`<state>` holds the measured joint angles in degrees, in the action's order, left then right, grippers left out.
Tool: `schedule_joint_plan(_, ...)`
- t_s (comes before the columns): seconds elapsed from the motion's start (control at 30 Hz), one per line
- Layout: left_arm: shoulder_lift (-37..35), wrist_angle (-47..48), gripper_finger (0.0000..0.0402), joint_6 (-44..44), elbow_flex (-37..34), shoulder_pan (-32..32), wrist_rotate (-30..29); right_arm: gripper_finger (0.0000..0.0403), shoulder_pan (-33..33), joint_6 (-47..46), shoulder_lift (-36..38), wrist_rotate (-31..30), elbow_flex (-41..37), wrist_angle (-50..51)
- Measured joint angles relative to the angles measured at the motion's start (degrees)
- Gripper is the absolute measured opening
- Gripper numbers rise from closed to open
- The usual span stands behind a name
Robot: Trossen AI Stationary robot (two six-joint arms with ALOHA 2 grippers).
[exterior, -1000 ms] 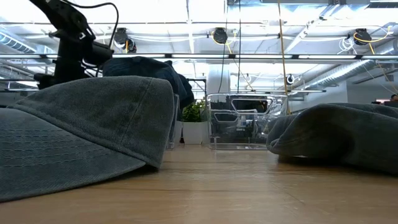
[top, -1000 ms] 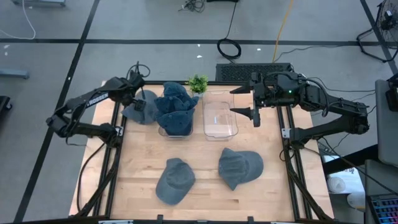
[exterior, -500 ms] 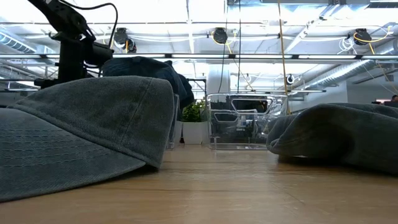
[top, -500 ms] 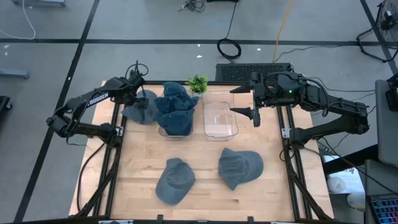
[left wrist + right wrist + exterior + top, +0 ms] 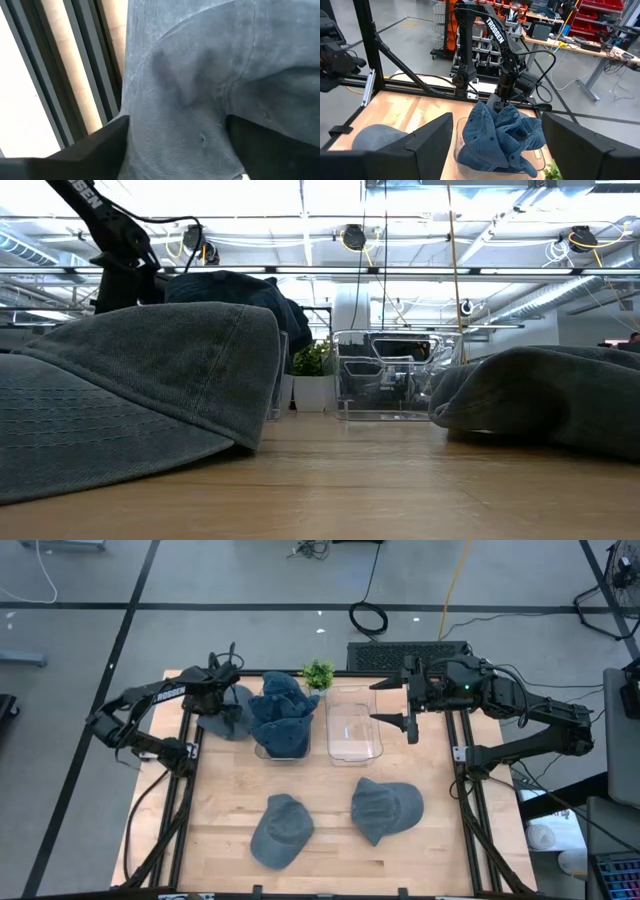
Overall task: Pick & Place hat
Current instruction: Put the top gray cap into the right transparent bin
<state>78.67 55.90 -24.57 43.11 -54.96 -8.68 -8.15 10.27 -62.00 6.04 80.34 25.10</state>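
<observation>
A blue-grey hat [image 5: 232,720] lies on the table's far left, against a clear bin [image 5: 262,750] heaped with more hats [image 5: 283,712]. My left gripper [image 5: 222,700] points down onto that hat, its fingers wide apart, with cloth [image 5: 190,100] filling the gap between them. My right gripper [image 5: 400,724] hangs open and level above the right side of an empty clear bin [image 5: 355,735], holding nothing. Two more hats [image 5: 282,830] [image 5: 385,808] rest crown up on the near part of the table. My left gripper comes at the hat from above, fingers pointing down, one finger [image 5: 85,152] on each side of a rounded hump of its crown [image 5: 200,135]. The cloth reaches both fingers' inner sides. The hat lies on the table. It is not pinched yet.
A small green plant [image 5: 318,673] stands at the far edge between the two bins. Black frame rails [image 5: 185,790] run along the table's left and right sides. In the low view the near hat [image 5: 130,400] hides most of the left side.
My left gripper has sunk toward the hat at the far left and rolled a little about its own line. The hat stays where it was. My right arm has kept still.
</observation>
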Motion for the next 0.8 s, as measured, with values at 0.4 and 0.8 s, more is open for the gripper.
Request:
schedule_joint_plan(0.4, -0.1, 1.4, 0.0023, 0.8, 0.0, -0.3, 3.3, 0.0267, 0.0, -4.2, 0.0, 0.2, 0.0, 0.1)
schedule_joint_plan(0.8, -10.0, 8.8, 0.0007, -1.2, 6.9, -0.3, 1.7, 0.0247, 0.0, -3.7, 0.0, 0.0, 0.0, 0.1)
